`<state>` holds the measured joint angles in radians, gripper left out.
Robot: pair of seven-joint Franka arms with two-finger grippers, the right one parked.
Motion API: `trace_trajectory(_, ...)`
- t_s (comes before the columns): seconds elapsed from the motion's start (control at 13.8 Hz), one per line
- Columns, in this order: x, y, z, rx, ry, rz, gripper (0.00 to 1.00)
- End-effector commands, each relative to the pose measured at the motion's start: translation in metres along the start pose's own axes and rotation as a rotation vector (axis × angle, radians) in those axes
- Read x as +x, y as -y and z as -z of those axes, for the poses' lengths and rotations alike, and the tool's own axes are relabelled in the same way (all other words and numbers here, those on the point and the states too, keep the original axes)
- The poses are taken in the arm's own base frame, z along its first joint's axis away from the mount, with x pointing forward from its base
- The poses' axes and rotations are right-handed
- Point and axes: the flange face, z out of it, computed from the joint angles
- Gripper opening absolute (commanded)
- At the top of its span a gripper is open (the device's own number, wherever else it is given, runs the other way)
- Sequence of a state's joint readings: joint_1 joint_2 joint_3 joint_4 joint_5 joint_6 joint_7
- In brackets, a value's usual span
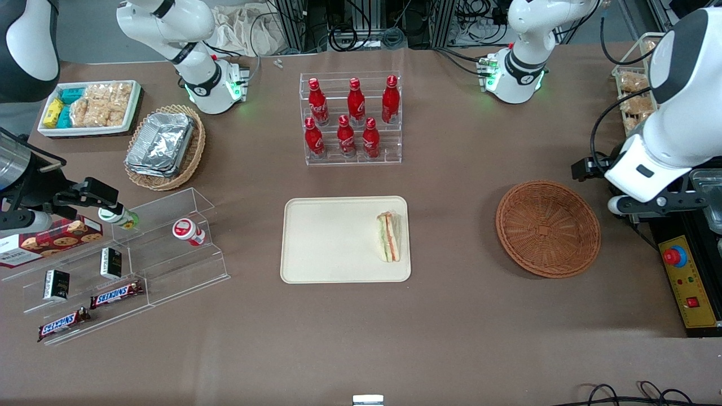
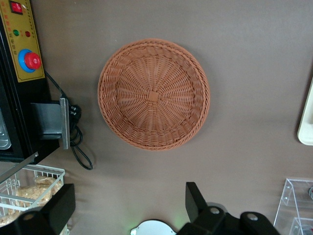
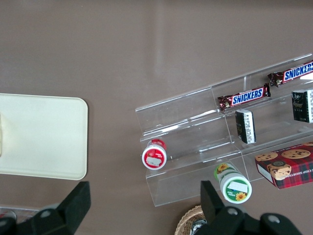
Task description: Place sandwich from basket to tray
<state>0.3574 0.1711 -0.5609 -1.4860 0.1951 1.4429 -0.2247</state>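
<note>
- Now the sandwich (image 1: 388,237) is lying on the tray (image 1: 327,242), long axis running toward the front camera.
- Gripper (image 2: 128,208) is hovering open above the empty basket (image 2: 153,94).

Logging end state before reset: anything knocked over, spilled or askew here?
The small red-capped bottle stands upright on the clear acrylic step shelf. The triangular sandwich sits on the cream rectangular tray; the reddish-brown wicker basket is empty. The open gripper hangs above it.
</note>
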Motion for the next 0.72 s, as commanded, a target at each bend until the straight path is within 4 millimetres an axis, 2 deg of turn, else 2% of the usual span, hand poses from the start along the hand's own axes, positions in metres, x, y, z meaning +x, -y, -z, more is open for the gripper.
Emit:
trace_trajectory(0.0,0.001,0.022,-0.004,-0.018,-0.012,0.029,1.0)
trace_trajectory(0.07,-0.001,0.02,0.0,-0.04,-0.018,0.001,1.0)
trace_trajectory(0.14,-0.001,0.04,-0.002,-0.054,-0.024,0.002,1.0)
trace_trajectory(0.22,-0.006,0.048,-0.001,-0.072,-0.052,-0.02,1.0)
trace_trajectory(0.43,-0.027,0.058,-0.026,-0.08,-0.205,-0.019,1.0)
trace_trajectory(0.58,-0.019,0.056,-0.031,-0.08,-0.224,-0.02,1.0)
trace_trajectory(0.65,-0.014,0.056,-0.026,-0.08,-0.231,-0.022,1.0)
